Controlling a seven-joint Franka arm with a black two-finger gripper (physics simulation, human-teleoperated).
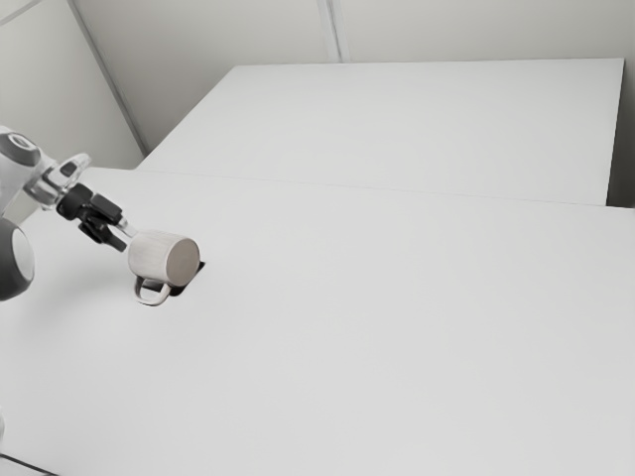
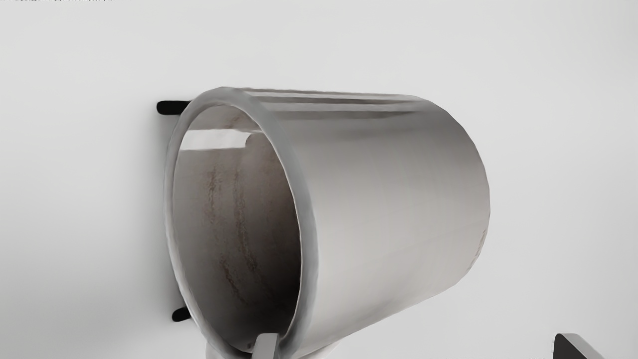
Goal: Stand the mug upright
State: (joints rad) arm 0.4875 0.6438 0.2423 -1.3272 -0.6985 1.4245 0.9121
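Apparently lining up a grip: gripper [image 1: 126, 237] spread wide at 10 o'clock of the tipped mug [image 1: 155, 257], exterior view; next likely needs closing on it, then righting

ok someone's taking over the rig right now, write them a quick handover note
Tool: open, fingers wide apart, one overlapping the mouth of the mug in the wrist view; contact can't be told.
Mug: on its side, handle out toward the near side in the exterior view. A black item lies partly hidden by it on the table.
Done: tool is close to the mug; no grip on it.
Left: grip it, turn it upright, set it down on its base, let go.
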